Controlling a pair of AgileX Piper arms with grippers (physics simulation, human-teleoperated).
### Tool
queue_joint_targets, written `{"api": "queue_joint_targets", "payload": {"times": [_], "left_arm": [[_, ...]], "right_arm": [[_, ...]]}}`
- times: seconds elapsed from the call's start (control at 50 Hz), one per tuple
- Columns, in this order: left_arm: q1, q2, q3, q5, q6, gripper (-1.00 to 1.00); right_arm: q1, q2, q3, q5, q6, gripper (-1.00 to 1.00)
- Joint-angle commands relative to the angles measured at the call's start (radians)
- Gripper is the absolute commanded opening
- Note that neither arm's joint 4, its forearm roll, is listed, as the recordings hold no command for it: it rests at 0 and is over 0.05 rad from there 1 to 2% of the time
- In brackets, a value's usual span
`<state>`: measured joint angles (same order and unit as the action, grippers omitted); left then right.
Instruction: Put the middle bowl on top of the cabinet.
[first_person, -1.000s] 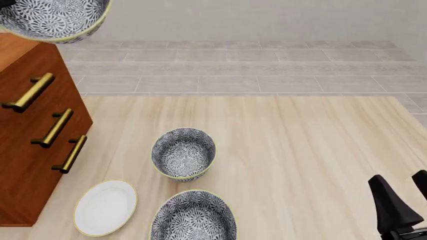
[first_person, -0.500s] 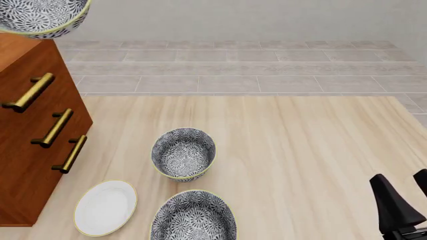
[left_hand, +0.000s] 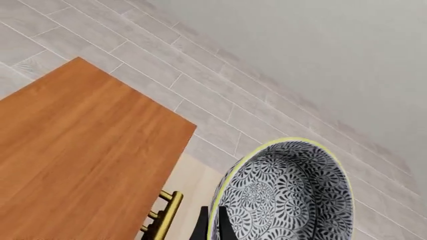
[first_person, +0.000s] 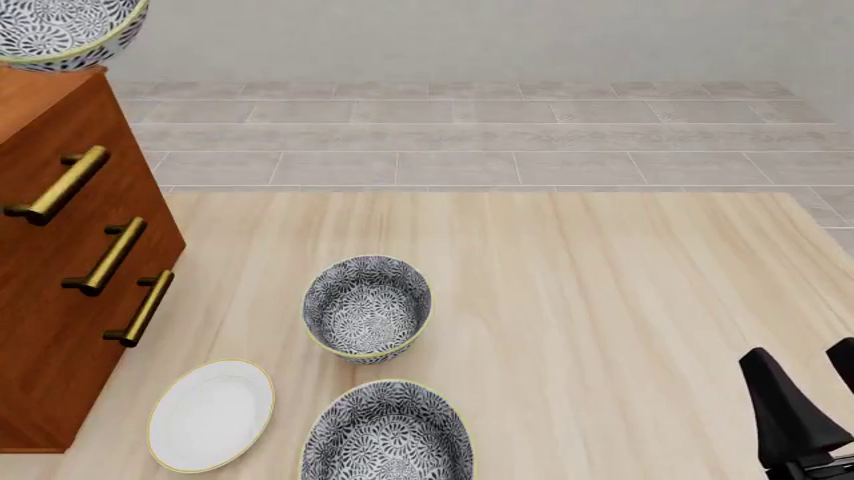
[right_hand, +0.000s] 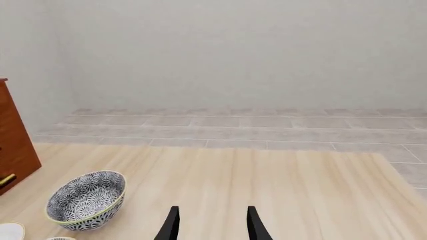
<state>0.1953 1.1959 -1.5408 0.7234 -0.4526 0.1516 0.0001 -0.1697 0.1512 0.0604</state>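
Nearest, a patterned bowl and a white plate lie on the table, the right gripper spread beside. Farther, a deeper bowl. Far left, the left gripper pinches the middle bowl above the cabinet.

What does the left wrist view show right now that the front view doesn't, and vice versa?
Only the left wrist view: the left gripper's fingers pinching the middle bowl's rim.

Only the front view: the deeper bowl, the white plate, a third bowl and the right gripper.

Both: cabinet and carried bowl.
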Motion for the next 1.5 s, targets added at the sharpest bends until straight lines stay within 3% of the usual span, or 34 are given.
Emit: {"api": "queue_joint_targets", "payload": {"times": [0.02,1.3,1.5], "left_arm": [[0.031,0.01,-0.007,-0.008,-0.015,-1.0],[0.25,0.06,0.059,-0.061,-0.163,-1.0],[0.266,0.069,0.07,-0.07,-0.199,-1.0]], "right_arm": [[0.003,0.0,0.004,-0.004,0.0,1.0],[0.017,0.0,-0.038,0.047,0.002,1.0],[0.013,0.0,0.008,0.004,0.001,1.0]]}}
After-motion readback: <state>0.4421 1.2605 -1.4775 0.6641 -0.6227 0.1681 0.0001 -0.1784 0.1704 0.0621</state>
